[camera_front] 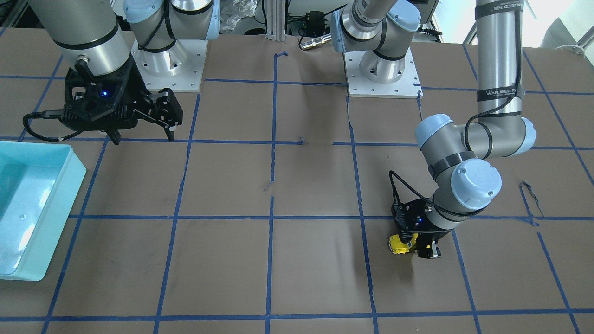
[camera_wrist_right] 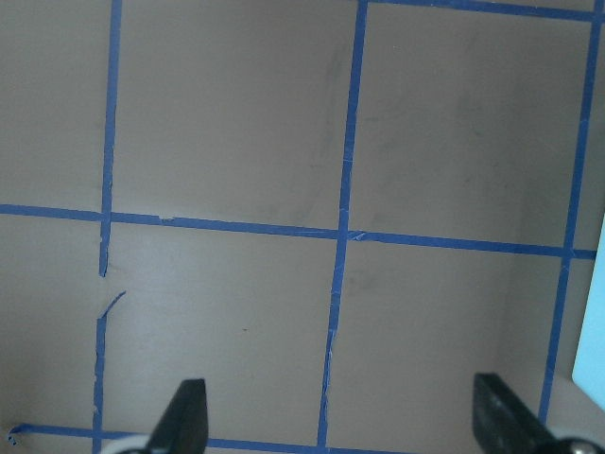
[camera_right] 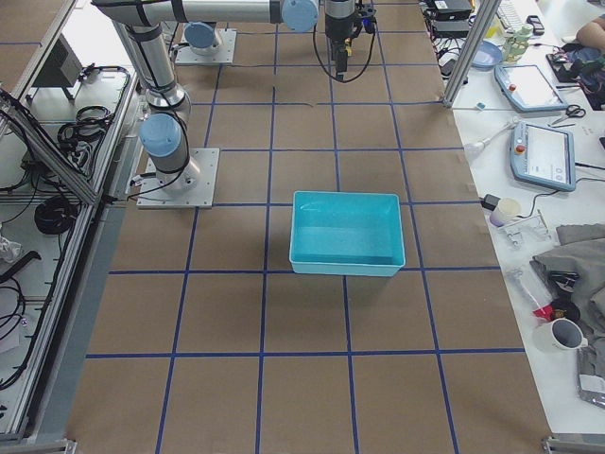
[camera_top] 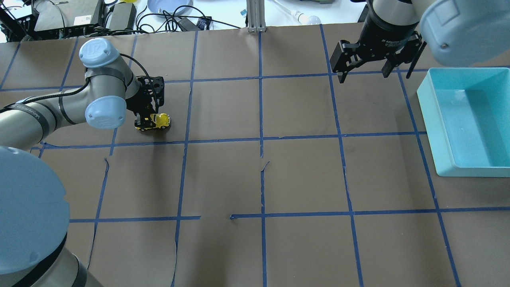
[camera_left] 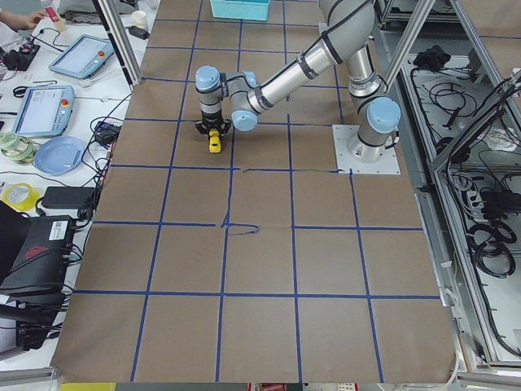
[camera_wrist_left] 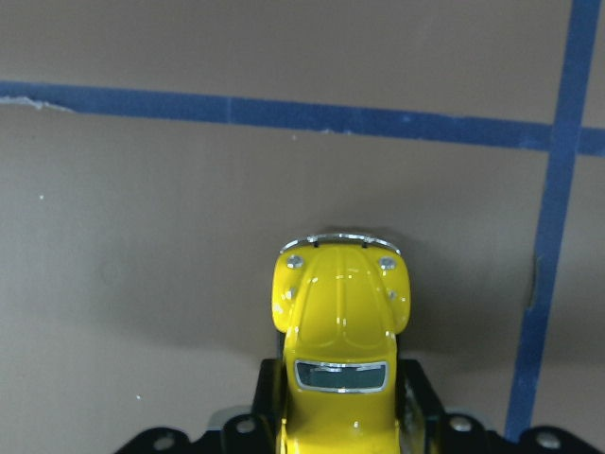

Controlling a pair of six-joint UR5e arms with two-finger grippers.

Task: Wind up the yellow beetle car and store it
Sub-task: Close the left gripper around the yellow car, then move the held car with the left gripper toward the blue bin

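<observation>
The yellow beetle car sits on the brown table at the left of the overhead view. It also shows in the front view, the left side view and the left wrist view, nose pointing away from the camera. My left gripper is shut on the car's rear part, low at the table surface. My right gripper is open and empty, hovering at the far right near the bin; its fingertips show wide apart in the right wrist view.
A light blue open bin stands at the right edge of the table, also seen in the front view and right side view. Blue tape lines grid the brown surface. Operator desks with clutter lie beyond the far edge.
</observation>
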